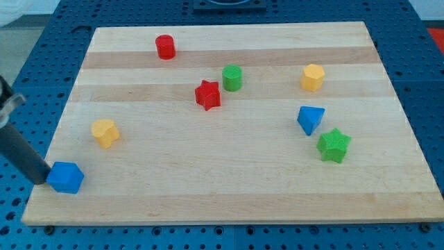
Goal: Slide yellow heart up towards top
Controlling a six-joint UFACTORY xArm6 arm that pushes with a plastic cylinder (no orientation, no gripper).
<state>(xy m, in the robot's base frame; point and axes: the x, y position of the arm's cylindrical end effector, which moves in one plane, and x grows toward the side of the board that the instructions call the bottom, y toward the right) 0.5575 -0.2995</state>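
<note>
The yellow heart [105,132] lies on the wooden board [229,187] at the view's left, a little below mid-height. My tip [46,180] is at the board's lower left edge, touching the left side of the blue cube [66,177]. The tip is below and to the left of the yellow heart, well apart from it. The dark rod slants up to the view's left edge.
A red cylinder [165,46] stands near the top left. A red star [207,95] and a green cylinder [232,78] sit near the middle. A yellow hexagon [313,77], a blue triangle [310,119] and a green star [334,145] are at the right.
</note>
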